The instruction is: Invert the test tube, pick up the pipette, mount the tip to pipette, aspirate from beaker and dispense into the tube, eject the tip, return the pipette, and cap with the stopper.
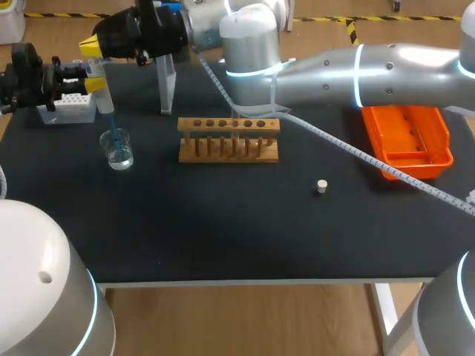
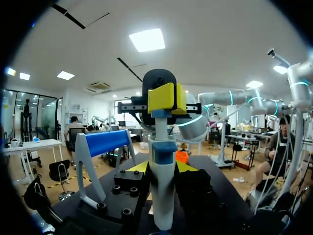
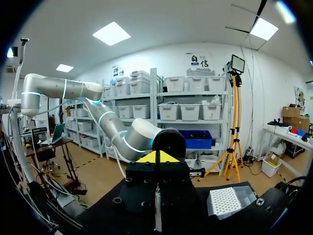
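Note:
My left gripper [image 1: 93, 83] [image 2: 161, 167] is shut on the white-and-blue pipette [image 1: 102, 95] [image 2: 161, 200], holding it upright at the table's far left. The pipette's tip [image 1: 111, 127] reaches down into the glass beaker [image 1: 119, 150], which holds clear liquid. My right gripper [image 1: 90, 47] [image 2: 166, 97] [image 3: 156, 157] is shut and sits right on top of the pipette's plunger end. A wooden tube rack [image 1: 228, 139] stands mid-table; I cannot make out a tube in it. The small pale stopper [image 1: 321, 186] lies alone to the right of the rack.
A white tip box [image 1: 70, 107] [image 3: 227, 200] sits just behind the beaker. A grey stand [image 1: 167, 85] with a blue top bar [image 2: 105, 142] is behind the rack. An orange tray [image 1: 408, 137] lies at the right. A cable [image 1: 356, 152] crosses the table under my right arm.

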You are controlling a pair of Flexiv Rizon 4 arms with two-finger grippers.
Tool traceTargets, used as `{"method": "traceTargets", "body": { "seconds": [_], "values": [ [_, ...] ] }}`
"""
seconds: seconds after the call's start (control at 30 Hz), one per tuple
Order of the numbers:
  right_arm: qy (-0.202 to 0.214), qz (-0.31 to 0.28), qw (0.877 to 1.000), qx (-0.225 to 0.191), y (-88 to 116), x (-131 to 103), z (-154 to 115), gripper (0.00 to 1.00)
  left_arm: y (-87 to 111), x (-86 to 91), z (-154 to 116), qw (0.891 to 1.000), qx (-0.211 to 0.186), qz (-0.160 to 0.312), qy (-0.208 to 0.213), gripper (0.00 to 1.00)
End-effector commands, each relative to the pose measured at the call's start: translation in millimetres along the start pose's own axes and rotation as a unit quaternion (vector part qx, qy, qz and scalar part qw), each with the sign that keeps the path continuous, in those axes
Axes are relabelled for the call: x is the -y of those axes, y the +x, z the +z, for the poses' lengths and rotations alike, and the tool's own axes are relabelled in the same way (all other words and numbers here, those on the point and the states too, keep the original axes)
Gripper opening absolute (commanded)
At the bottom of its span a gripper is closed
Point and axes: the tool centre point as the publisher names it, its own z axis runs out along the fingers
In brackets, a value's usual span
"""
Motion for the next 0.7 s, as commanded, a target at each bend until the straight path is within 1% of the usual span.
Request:
{"method": "traceTargets", "body": {
  "seconds": [0.03, 0.27, 0.7],
  "values": [
    [-0.001, -0.001, 1.000, -0.002, -5.9, 3.7, 1.3, 0.00, -2.3, 0.0, -1.4, 1.000, -0.003, 0.001, 0.001, 0.00],
    [0.000, 0.001, 1.000, -0.001, -7.1, 7.8, 1.5, 0.00, -2.3, 0.0, -1.4, 1.000, -0.003, 0.001, 0.001, 0.00],
    [0.002, 0.013, 1.000, -0.002, -4.9, 26.7, 1.8, 0.00, -2.3, 0.0, -1.4, 1.000, -0.003, 0.001, 0.001, 0.00]
  ]
}}
